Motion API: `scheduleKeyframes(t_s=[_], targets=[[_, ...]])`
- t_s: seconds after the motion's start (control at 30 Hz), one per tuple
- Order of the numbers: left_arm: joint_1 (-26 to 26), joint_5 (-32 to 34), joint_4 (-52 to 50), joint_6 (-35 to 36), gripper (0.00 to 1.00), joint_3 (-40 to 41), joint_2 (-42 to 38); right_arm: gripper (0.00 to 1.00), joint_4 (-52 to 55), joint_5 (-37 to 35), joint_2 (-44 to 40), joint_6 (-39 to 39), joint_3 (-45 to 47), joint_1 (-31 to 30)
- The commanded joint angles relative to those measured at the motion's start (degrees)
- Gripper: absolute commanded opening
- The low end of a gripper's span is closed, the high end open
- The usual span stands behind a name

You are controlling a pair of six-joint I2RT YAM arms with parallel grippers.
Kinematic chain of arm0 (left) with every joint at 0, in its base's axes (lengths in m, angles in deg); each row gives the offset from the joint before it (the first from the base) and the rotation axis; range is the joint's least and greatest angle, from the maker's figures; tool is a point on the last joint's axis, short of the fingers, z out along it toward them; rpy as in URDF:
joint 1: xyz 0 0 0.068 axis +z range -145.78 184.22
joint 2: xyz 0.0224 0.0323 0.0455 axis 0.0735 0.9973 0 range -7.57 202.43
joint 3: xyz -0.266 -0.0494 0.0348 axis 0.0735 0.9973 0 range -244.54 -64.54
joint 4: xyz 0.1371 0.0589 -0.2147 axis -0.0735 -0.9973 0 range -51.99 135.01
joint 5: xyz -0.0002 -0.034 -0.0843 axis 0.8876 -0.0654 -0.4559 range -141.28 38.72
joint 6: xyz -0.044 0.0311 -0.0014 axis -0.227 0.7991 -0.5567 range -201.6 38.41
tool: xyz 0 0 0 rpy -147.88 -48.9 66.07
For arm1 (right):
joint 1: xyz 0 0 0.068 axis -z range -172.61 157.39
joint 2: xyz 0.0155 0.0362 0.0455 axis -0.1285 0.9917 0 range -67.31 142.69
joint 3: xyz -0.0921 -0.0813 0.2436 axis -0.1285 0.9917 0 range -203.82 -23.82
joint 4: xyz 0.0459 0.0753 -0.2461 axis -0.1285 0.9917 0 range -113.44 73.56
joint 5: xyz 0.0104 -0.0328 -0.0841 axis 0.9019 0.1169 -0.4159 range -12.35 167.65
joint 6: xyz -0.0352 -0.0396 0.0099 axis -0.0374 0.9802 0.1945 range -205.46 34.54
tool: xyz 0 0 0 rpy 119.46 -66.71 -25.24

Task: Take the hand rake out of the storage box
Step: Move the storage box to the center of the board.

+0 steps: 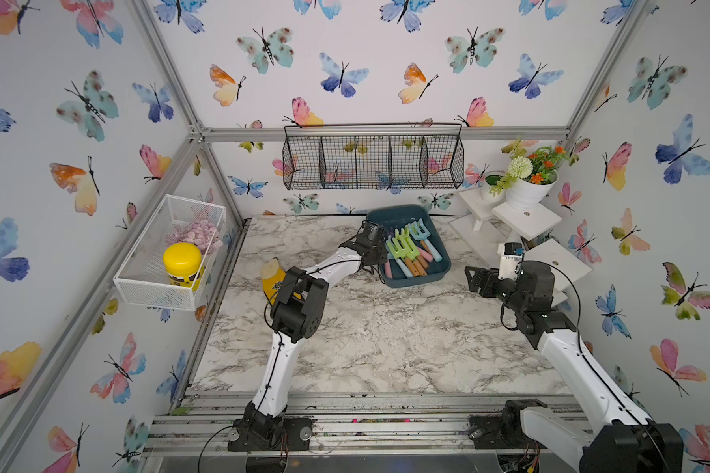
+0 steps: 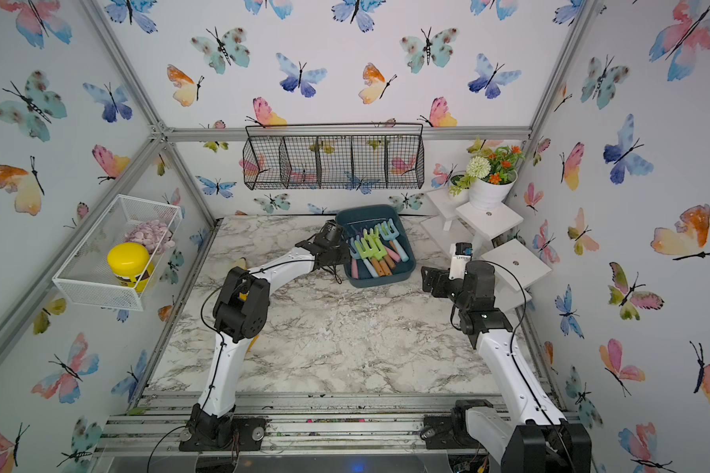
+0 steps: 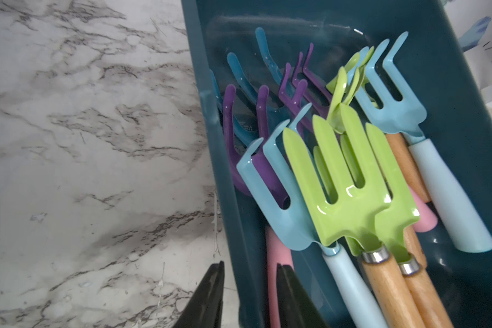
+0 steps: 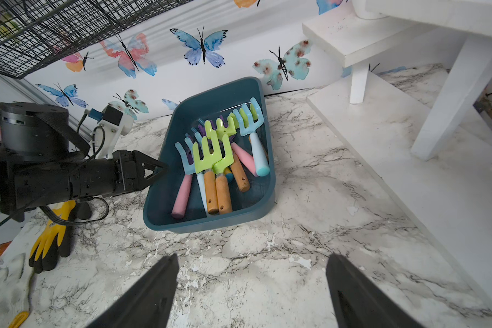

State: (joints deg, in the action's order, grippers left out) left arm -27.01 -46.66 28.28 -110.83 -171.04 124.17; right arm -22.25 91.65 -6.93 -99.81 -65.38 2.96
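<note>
The dark teal storage box (image 1: 391,216) (image 2: 361,216) (image 4: 210,96) sits at the back of the marble table. Several hand rakes lie heaped in it, a green-headed one (image 3: 350,204) (image 1: 400,245) (image 4: 208,153) on top, with wooden, pink and pale blue handles. My left gripper (image 3: 250,264) (image 1: 380,256) (image 4: 162,167) straddles the box's left wall (image 3: 227,198): one finger is outside over the marble, the other inside against a pink handle (image 3: 276,250). The jaws stand narrow, and I cannot tell whether they press the wall. My right gripper (image 4: 253,255) (image 1: 470,278) hovers open over bare marble, right of the box.
A yellow and black glove (image 4: 51,241) (image 1: 271,274) lies left of the box, under my left arm. White steps (image 1: 525,221) with a flower pot (image 1: 527,192) fill the back right. A black wire basket (image 1: 374,159) hangs above the box. A white mesh basket (image 1: 169,254) is on the left wall.
</note>
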Motion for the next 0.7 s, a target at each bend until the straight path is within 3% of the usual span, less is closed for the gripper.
scheduleKeyframes(t_s=[0.0, 0.1, 0.33, 0.67], targets=[[-0.59, 3.24, -1.41, -0.60, 0.27, 0.42, 0.83, 0.88, 0.56, 1.55, -0.61, -0.04, -0.19, 0.21], [-0.57, 4.10, -1.11, -0.74, 0.17, 2.20, 0.03, 0.87, 0.68, 1.72, -0.95, -0.15, -0.27, 0.21], [-0.51, 7.52, -2.76, -0.12, 0.07, 4.93, -2.14, 0.86, 1.21, 2.30, -1.24, -0.41, -0.36, 0.21], [-0.33, 13.01, -0.09, -1.68, 0.04, 19.15, -12.25, 0.86, 2.36, 3.38, -1.93, -0.75, -0.54, 0.21]])
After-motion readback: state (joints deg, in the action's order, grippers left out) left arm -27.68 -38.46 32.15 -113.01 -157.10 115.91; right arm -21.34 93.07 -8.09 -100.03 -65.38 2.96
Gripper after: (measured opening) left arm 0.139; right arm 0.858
